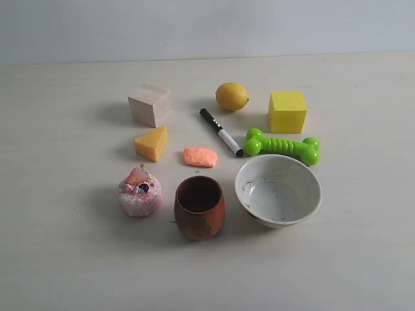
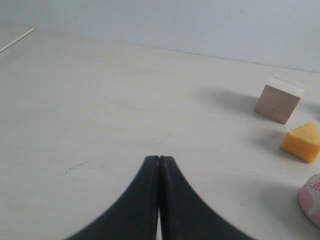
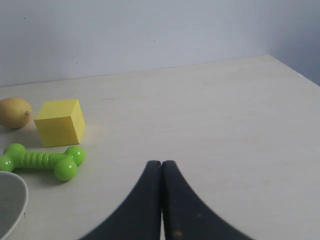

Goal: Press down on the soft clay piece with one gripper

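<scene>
The soft clay piece (image 1: pixel 200 157), a small flat salmon-orange lump, lies on the table in the exterior view, between the orange wedge (image 1: pixel 152 142) and the black marker (image 1: pixel 221 132), just behind the brown cup (image 1: pixel 200 207). Neither arm shows in the exterior view. In the left wrist view my left gripper (image 2: pixel 159 159) is shut over bare table, with nothing between its black fingers; the clay is out of that view. My right gripper (image 3: pixel 161 163) is likewise shut and empty over bare table, and the clay is out of that view too.
Around the clay stand a wooden cube (image 1: pixel 150 104), a lemon (image 1: pixel 232 96), a yellow cube (image 1: pixel 287 111), a green bone toy (image 1: pixel 283 146), a white bowl (image 1: pixel 246 173) and a pink speckled cake toy (image 1: pixel 139 192). The table edge (image 3: pixel 295 72) shows in the right wrist view.
</scene>
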{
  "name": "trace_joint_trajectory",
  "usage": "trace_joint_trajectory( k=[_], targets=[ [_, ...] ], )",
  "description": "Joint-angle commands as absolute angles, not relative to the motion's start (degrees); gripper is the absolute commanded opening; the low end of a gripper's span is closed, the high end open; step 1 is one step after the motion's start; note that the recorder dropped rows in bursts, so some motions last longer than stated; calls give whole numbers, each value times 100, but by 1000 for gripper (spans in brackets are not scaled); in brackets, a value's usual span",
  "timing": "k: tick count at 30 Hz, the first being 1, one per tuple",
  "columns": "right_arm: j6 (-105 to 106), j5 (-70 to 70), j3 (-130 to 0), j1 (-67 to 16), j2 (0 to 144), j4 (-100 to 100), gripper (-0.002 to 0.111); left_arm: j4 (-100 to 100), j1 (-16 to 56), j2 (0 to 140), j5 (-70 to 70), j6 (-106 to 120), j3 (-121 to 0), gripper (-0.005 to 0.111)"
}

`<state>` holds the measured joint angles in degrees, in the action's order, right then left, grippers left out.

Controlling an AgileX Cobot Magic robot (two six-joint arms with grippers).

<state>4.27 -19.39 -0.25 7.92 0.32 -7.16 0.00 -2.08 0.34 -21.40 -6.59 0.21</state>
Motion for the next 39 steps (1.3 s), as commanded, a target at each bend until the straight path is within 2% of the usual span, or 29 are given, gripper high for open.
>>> trace_joint_trajectory(
  k=[1,27,39],
  targets=[
    [450,-1914,0,829,0,-713,0,-51,-178,0,-2080,-698,0,0],
    [450,-1914,0,829,0,-713,0,-51,-178,0,-1970,-698,0,0],
    [450,-1914,0,829,0,-713,0,-51,-178,0,-279,-698,0,0]
  ],
)
